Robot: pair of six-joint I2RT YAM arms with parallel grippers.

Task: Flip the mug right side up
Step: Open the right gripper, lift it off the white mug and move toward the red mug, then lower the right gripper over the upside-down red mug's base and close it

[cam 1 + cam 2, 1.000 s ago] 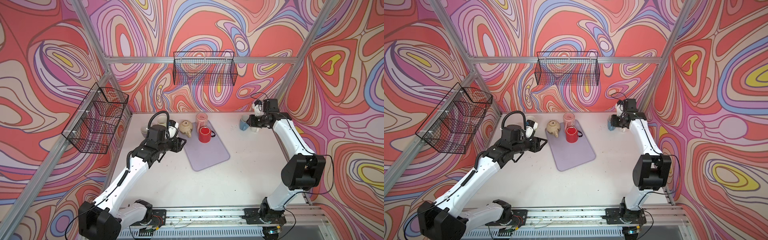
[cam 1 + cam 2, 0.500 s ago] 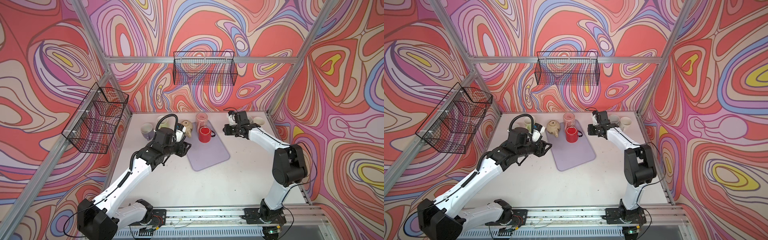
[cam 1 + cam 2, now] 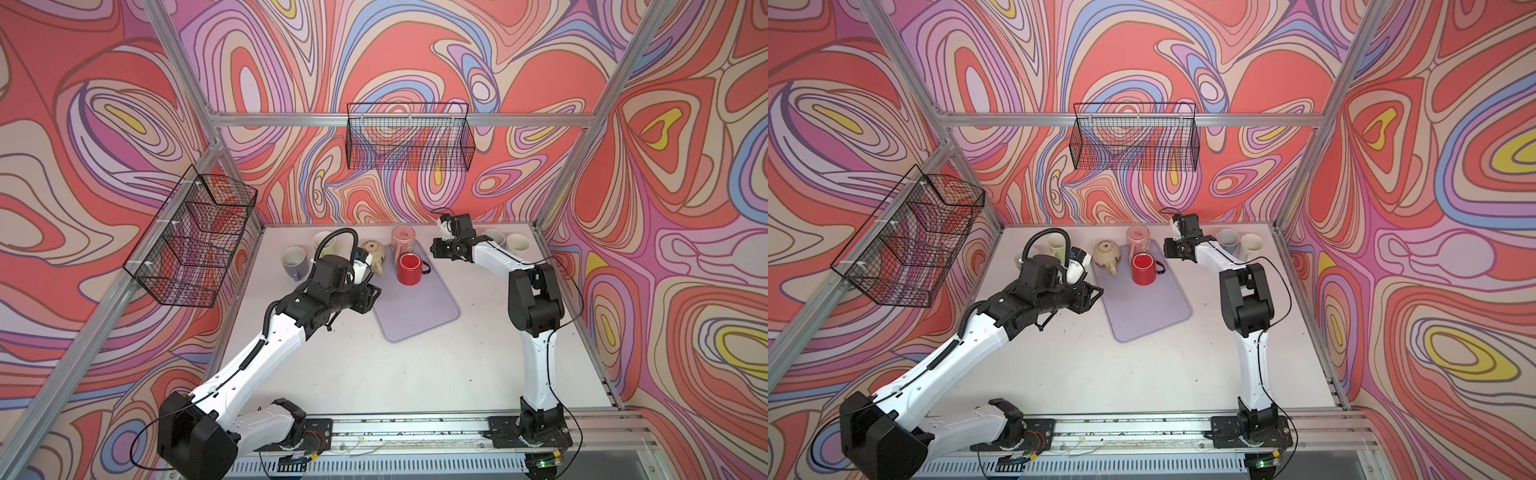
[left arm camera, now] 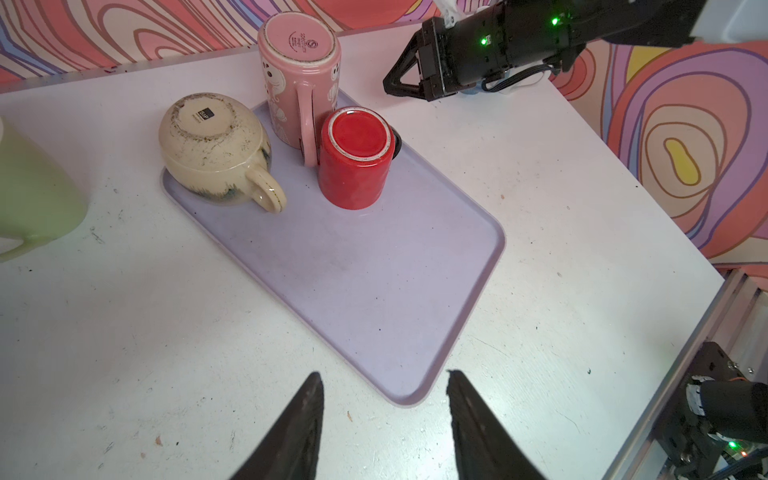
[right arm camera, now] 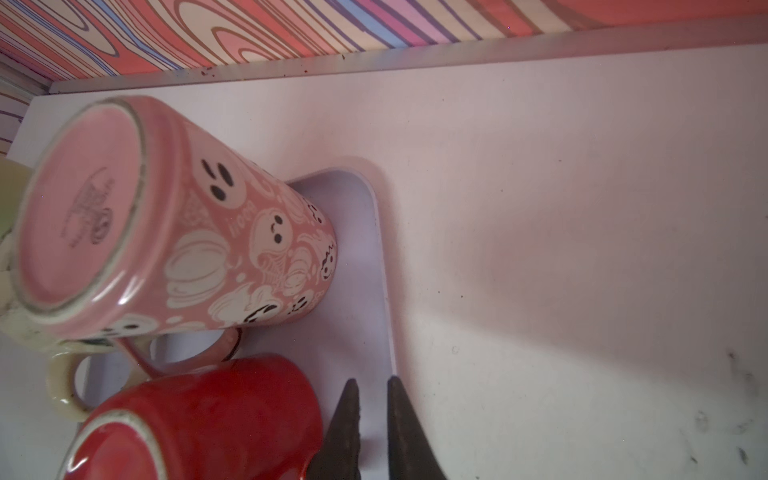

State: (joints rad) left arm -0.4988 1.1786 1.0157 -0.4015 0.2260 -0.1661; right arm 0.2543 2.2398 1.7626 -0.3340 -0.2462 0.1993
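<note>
Three mugs stand bottom-up at the far end of the lilac tray (image 3: 415, 307): the red mug (image 3: 409, 268), the pink mug (image 3: 402, 237) behind it, and the cream mug (image 3: 376, 257) on the tray's left edge. My right gripper (image 3: 434, 249) hangs just off the tray's far right corner beside the red mug, fingers pinched nearly together on nothing. My left gripper (image 3: 372, 297) hovers at the tray's near-left edge, half spread and empty. The tray lies skewed on a scuffed white table (image 3: 395, 374). Beyond it, the swirl-painted walls (image 3: 374, 62) carry a back basket (image 3: 409, 137) and a side basket (image 3: 195, 241), both black wire.
</note>
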